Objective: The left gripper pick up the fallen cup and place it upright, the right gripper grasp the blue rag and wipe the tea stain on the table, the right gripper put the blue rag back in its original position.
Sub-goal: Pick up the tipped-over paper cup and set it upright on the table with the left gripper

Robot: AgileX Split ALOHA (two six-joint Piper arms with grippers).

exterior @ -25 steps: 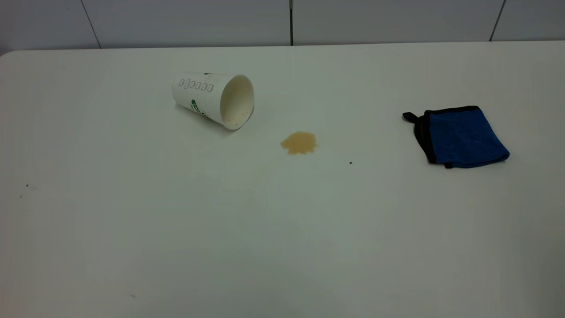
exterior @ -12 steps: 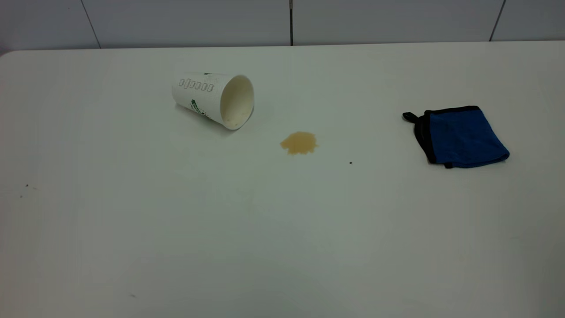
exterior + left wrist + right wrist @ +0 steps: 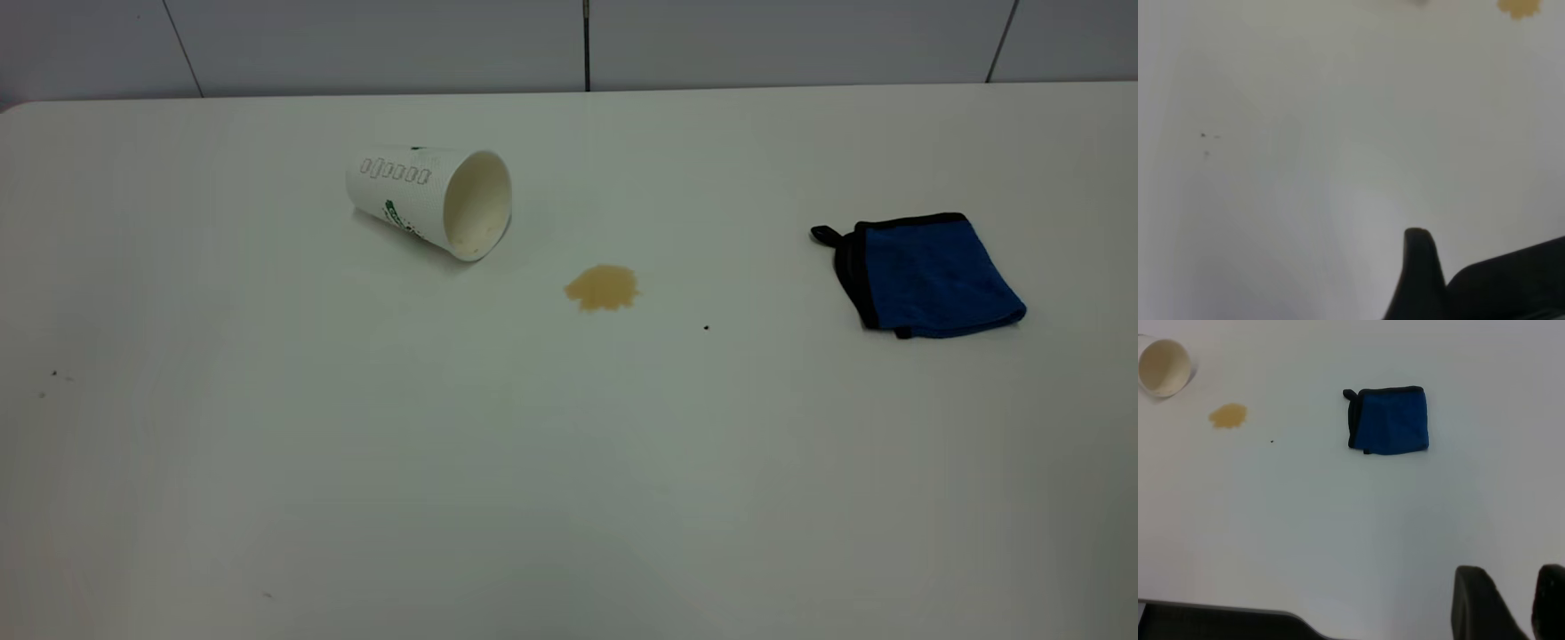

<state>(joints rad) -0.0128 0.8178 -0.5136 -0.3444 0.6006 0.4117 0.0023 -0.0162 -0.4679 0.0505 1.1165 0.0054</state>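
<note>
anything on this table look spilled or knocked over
Yes. The cup lies on its side, mouth facing the tea stain, a tan blotch on the table just beyond it. The blue rag sits apart from both, untouched.

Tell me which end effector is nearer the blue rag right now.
Right, probably. The right end effector has the blue rag in its view, across bare table. The left end effector's view shows no rag, only the tea stain.

left gripper: only one fingertip shown, the rest cut off
right gripper: fingers cropped at the edge
cup: wholly in view
</note>
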